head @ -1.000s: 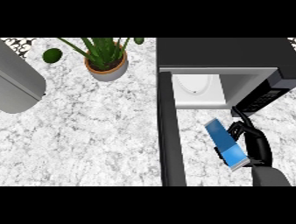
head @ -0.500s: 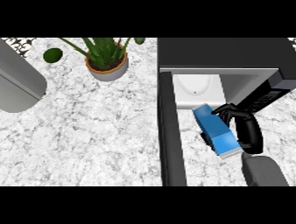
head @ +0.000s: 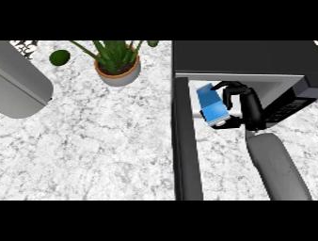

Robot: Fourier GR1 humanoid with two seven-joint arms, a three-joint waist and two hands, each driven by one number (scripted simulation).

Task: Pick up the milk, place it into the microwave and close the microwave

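Note:
The milk (head: 212, 104) is a blue carton with a white end, tilted, held at the mouth of the open microwave (head: 252, 61). My right hand (head: 247, 106) is curled round its right side, fingers hooked over its top. The black microwave door (head: 184, 141) stands open, swung out toward me as a long dark bar left of the carton. The carton hides most of the white cavity floor. My left hand does not show in the head view.
A potted plant (head: 119, 66) in a light grey pot with an orange-brown rim stands left of the microwave at the back. A green avocado (head: 59, 57) lies further left. A large grey cylinder (head: 9, 80) lies across the far left of the marble counter (head: 99, 150).
My right hand has carried the milk forward, from beside the open door up to the microwave's mouth, and the forearm has stretched out behind it.

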